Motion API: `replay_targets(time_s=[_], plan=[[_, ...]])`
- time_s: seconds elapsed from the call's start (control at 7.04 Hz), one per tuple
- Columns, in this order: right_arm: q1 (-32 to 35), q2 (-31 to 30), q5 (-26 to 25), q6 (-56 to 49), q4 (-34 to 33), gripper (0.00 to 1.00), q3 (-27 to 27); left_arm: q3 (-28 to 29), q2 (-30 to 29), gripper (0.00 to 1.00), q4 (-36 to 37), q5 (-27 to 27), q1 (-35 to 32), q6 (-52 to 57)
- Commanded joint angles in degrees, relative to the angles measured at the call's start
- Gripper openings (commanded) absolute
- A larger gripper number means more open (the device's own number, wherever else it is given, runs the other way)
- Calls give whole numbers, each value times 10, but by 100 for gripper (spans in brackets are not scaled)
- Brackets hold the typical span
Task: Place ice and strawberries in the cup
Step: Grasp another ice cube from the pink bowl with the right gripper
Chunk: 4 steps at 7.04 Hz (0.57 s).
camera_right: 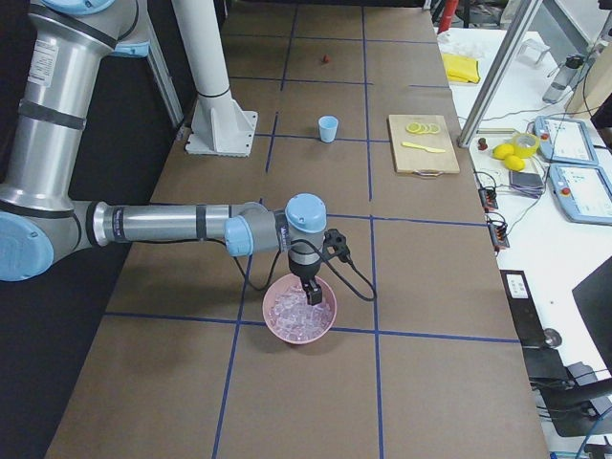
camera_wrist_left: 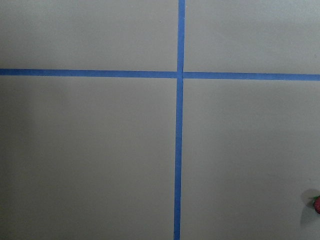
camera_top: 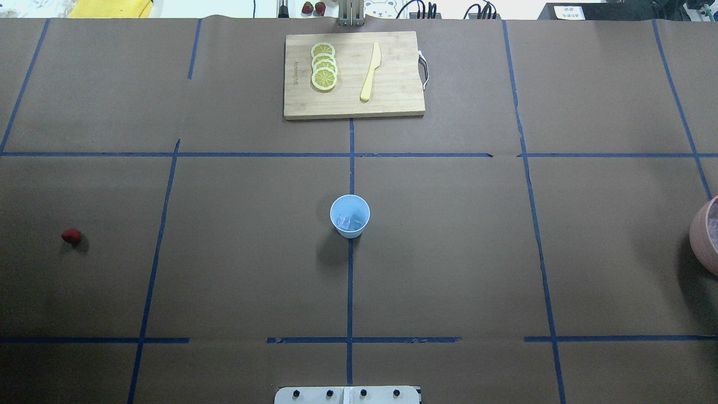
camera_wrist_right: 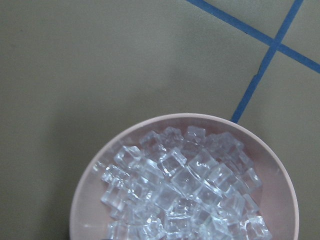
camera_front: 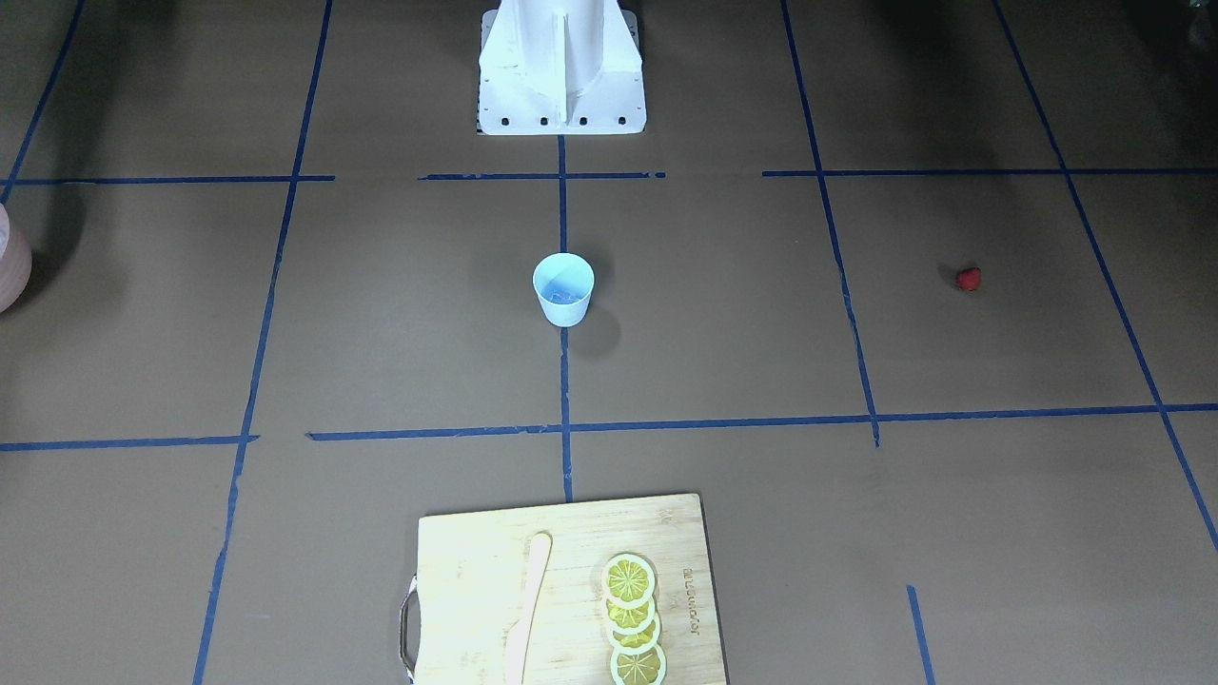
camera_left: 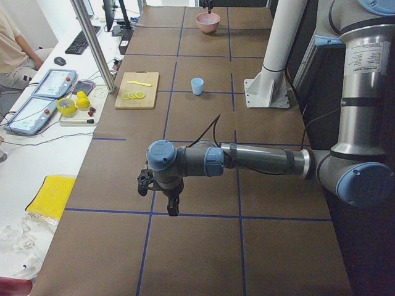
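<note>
The table [camera_top: 449, 252] is covered in brown paper, and blue tape lines [camera_top: 350, 292] cut it into squares. In the overhead view, think of the cup [camera_top: 349, 216] as the middle of a clock.

The strawberry [camera_top: 71, 236] lies alone at 9 o'clock, far out near the table's left edge, with lots of bare paper around it. The left gripper [camera_left: 173, 208] hangs over the table near it. I cannot tell if its jaws are open or closed.

The cup stands upright on a tape line, and what looks like an ice cube [camera_top: 349, 223] is inside.

At 12 o'clock, by the far edge, lies a board [camera_top: 392, 101] with lemon slices [camera_top: 324, 66] and a knife [camera_top: 370, 72]. A word is burned into the board, but it is too small to read.

At 3 o'clock, at the right edge, is a pink bowl [camera_wrist_right: 200, 118] full of ice [camera_wrist_right: 185, 190]. The right gripper [camera_right: 311, 293] points down into it. I cannot tell how its jaws stand either.

Past the far edge is a white desk [camera_right: 535, 249] with screens [camera_right: 581, 191].
</note>
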Motion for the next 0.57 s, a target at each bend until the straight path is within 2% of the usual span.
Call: replay_targets(time_s=[0.0,0.43], plan=[[0,-7,0,46,105,91,-67,-1,0,100,0,0,0,0],[-1,-7,-3,48,120,85,-79,-5,0,100,0,1,0,0]])
